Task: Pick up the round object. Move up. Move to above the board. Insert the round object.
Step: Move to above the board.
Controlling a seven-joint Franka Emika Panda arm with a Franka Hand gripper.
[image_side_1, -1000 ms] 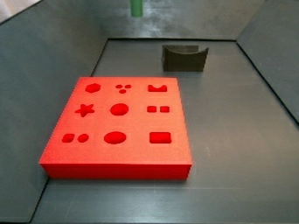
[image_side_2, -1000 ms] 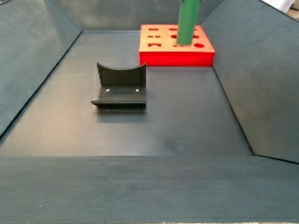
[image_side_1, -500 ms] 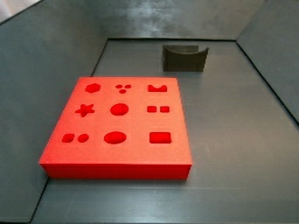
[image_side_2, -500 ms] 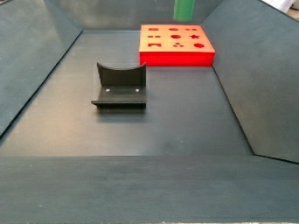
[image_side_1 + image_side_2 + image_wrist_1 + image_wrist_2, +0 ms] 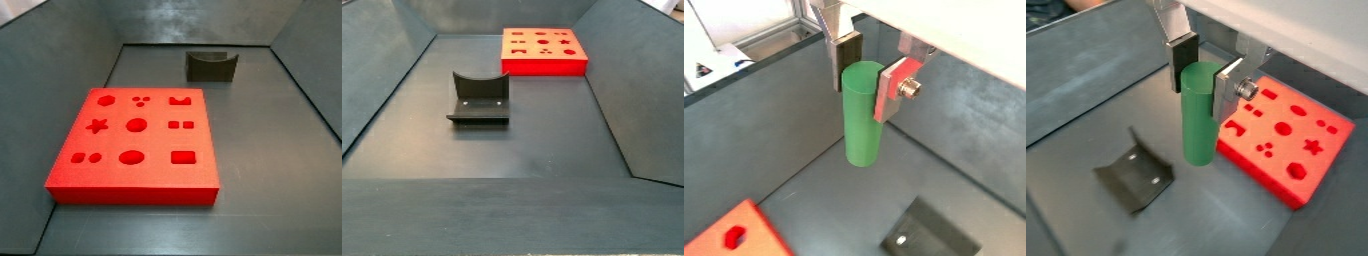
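Note:
In both wrist views my gripper [image 5: 867,70] [image 5: 1207,75] is shut on the top of the round object, a slim green cylinder peg [image 5: 861,115] [image 5: 1197,115] that hangs upright below the fingers. It is held high above the floor. The board, a thick red block with shaped holes, lies beside the peg in a wrist view [image 5: 1287,140]; only a corner shows in the other wrist picture [image 5: 738,235]. Both side views show the board [image 5: 134,140] [image 5: 545,50], but neither gripper nor peg is in them.
A dark grey block with a curved notch stands on the floor away from the board [image 5: 211,65] [image 5: 478,98], and shows below the peg in both wrist views [image 5: 1136,175] [image 5: 931,235]. Sloping grey walls enclose the floor.
The green peg has risen out of both side views: it showed over the board a second ago, only its tip in just one of them half a second ago, nothing now.

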